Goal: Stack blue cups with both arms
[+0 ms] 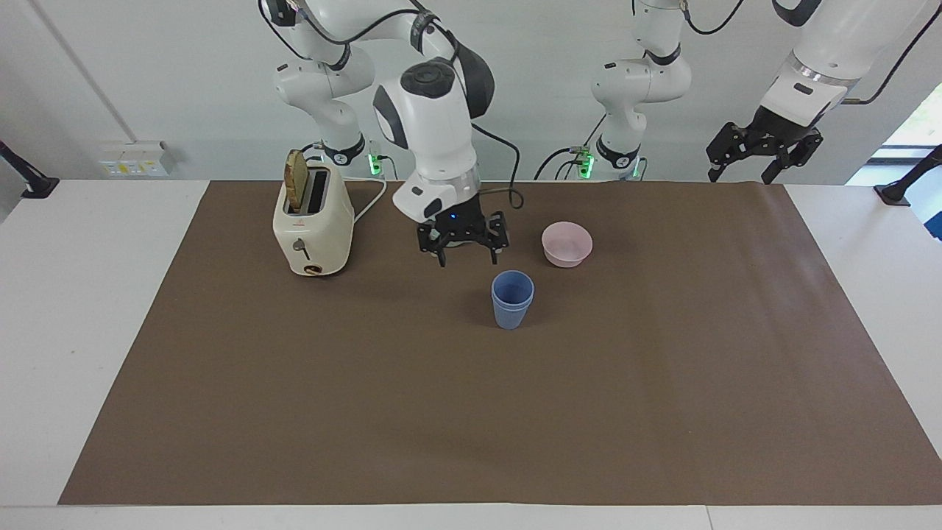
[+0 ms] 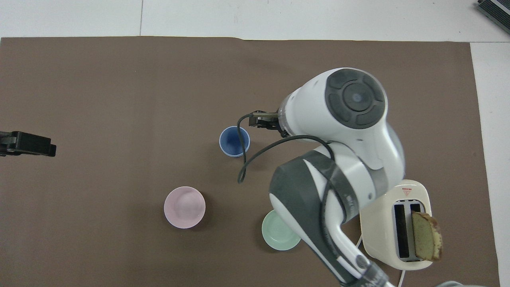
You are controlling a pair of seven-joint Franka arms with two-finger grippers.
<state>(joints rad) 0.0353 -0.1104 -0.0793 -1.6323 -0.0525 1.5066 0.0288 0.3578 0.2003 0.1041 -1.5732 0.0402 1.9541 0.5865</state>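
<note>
Brown paper matting (image 1: pixel 471 412) covers the white table. Raised at its own end, the left gripper (image 1: pixel 765 151) waits, fingers spread. Empty and open-jawed, the right gripper (image 1: pixel 464 239) hangs over the mat by the blue tumblers. Mid-mat, the two nested matte periwinkle-blue plastic tumblers (image 1: pixel 512 298) stand upright; they look light, stiff and tippable, best pinched at the rim.

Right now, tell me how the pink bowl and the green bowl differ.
The pink bowl is pale pink; the green bowl is mint.
The pink bowl looks deeper, with taller walls, and the green bowl shallower, more like a dish.
The pink bowl sits toward the left arm's end of the table, in full view from above; the green bowl sits toward the right arm's end, partly covered by the right arm.
Both are round, upright and empty.
</note>
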